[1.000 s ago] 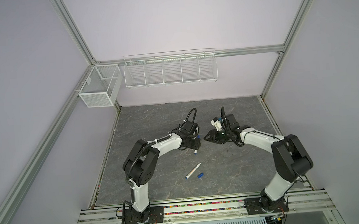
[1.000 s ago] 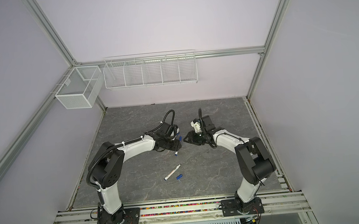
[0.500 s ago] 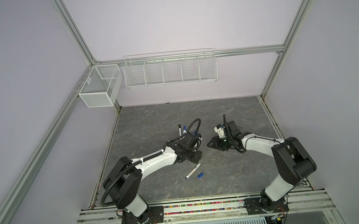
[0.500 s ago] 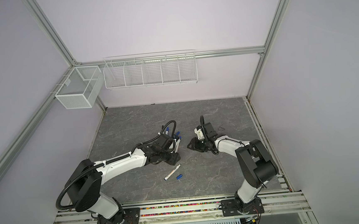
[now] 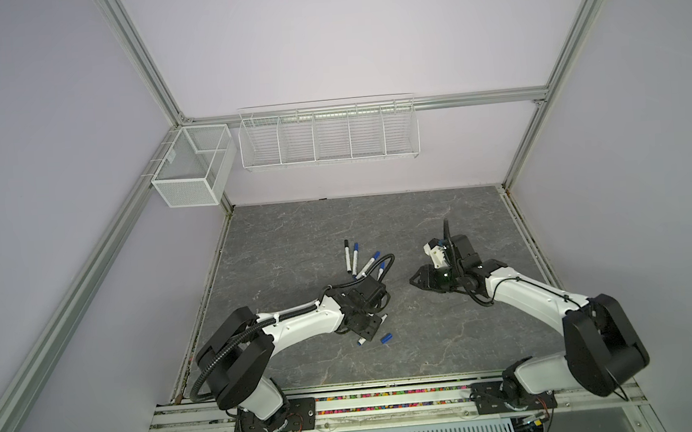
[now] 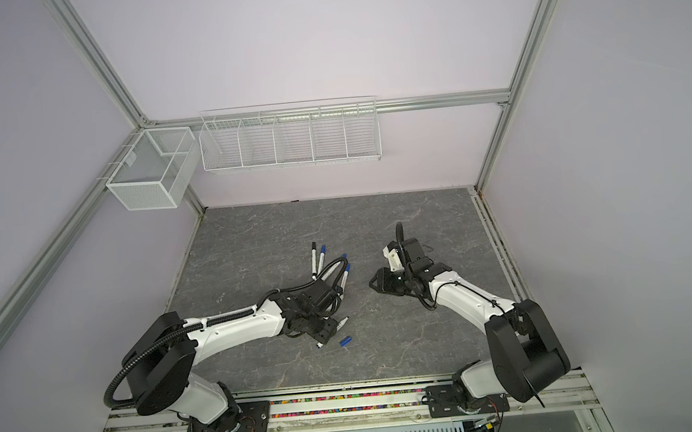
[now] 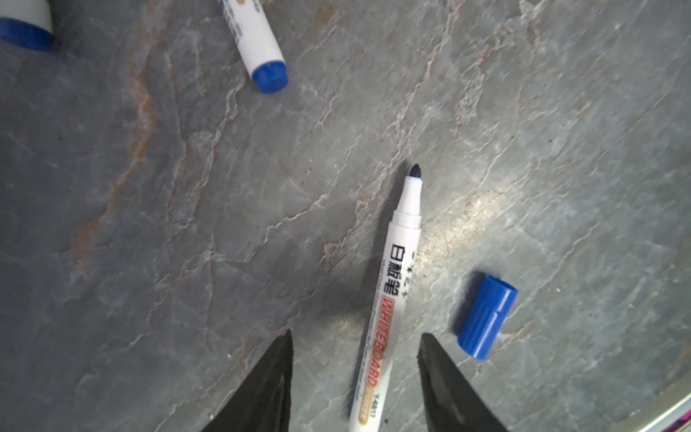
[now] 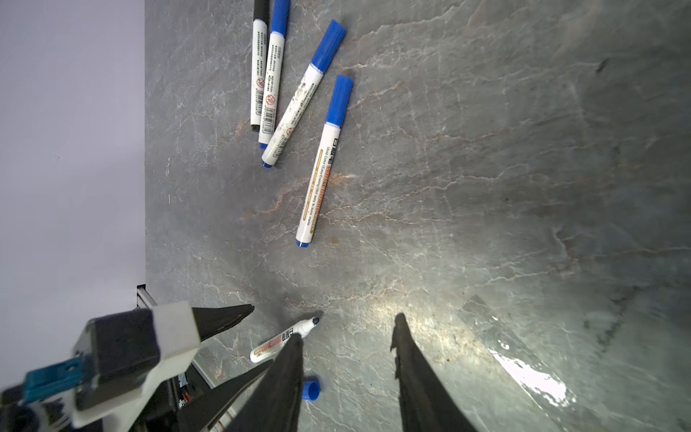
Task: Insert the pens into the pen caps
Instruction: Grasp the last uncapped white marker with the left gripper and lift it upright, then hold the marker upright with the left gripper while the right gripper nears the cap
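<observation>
One uncapped pen (image 7: 396, 284) with a white barrel and dark tip lies flat on the grey table. My left gripper (image 7: 355, 334) is open and low over it, with the barrel between the fingers and untouched. In both top views this gripper (image 5: 367, 330) covers the pen's middle (image 6: 332, 332). A loose blue pen cap (image 7: 486, 316) lies just beside it (image 5: 386, 338). Farther back lie several capped pens (image 8: 325, 161), one with a black cap (image 8: 258, 67). My right gripper (image 8: 347, 327) is open and holds nothing, to the right of the left gripper (image 5: 413, 281).
A white wire basket (image 5: 328, 133) hangs on the back wall and a mesh box (image 5: 191, 167) on the left rail. An aluminium rail (image 5: 390, 395) runs along the table's front edge. The left arm's cable loops over the capped pens (image 5: 381, 271).
My left arm has swung from the far group of pens toward the front, uncovering the capped pens, and now sits over the uncapped pen. The right gripper shifted slightly nearer.
</observation>
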{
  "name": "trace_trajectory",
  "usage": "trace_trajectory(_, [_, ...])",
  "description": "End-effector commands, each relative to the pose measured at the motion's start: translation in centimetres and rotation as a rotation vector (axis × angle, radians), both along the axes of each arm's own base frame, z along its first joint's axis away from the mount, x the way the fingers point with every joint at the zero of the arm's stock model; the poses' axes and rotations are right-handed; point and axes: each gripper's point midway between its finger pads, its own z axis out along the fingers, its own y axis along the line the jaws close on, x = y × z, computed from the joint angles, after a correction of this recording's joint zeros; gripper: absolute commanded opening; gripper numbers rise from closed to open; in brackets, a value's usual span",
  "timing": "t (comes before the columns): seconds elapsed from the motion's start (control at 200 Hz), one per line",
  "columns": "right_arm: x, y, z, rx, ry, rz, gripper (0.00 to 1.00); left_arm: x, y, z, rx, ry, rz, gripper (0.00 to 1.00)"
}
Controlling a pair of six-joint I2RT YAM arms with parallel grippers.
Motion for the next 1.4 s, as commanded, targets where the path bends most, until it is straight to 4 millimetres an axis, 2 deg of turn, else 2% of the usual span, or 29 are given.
trace_trajectory(0.0, [-0.9, -1.3, -0.5, -0.048, 0.013, -0.006, 0.43, -0.4, 0.0, -0.6, 0.043, 0.045, -0.018, 0.49])
trace_trajectory(0.17, [-1.0, -1.7, -0.3, -0.055, 0.009, -0.014, 0.42, -0.5, 0.1, -1.8, 0.113, 0.091, -0.031, 0.4])
trace_trajectory(0.3, [-1.1, -1.9, -0.1, -0.051, 0.007, -0.02, 0.42, -0.3, 0.1, -1.9, 0.119, 0.083, -0.03, 0.21])
trace_trajectory(0.455, [-1.1, -2.1, 1.0, -0.043, -0.039, -0.031, 0.42, 0.4, -1.0, -0.5, 0.054, 0.046, -0.039, 0.0])
trace_trajectory(0.61, [-1.4, -1.8, 1.9, -0.036, -0.068, -0.013, 0.44, 2.2, -4.0, 3.3, -0.138, 0.006, -0.068, 0.0])
trace_trajectory(0.74, [-2.2, 0.6, 3.0, 0.005, -0.094, 0.064, 0.44, 4.2, -6.5, 7.1, -0.361, -0.01, -0.052, 0.0])
trace_trajectory(0.845, [-2.7, 3.0, 4.6, 0.074, -0.159, 0.113, 0.45, 5.0, -8.0, 9.1, -0.436, -0.035, -0.075, 0.0])
trace_trajectory(0.99, [-1.9, 4.4, 6.1, 0.14, -0.198, 0.103, 0.46, 5.3, -9.2, 10.1, -0.479, -0.039, -0.095, 0.0])
trace_trajectory(1.205, [-0.6, 5.7, 5.1, 0.155, -0.157, 0.086, 0.45, 4.9, -9.5, 11.3, -0.546, -0.052, -0.106, 0.0])
trace_trajectory(1.309, [-0.1, 6.2, 4.9, 0.172, -0.15, 0.086, 0.41, 4.8, -9.3, 11.5, -0.557, -0.064, -0.106, 0.0])
trace_trajectory(1.394, [0.0, 6.5, 4.8, 0.177, -0.145, 0.093, 0.31, 4.9, -9.0, 11.7, -0.558, -0.08, -0.096, 0.0])
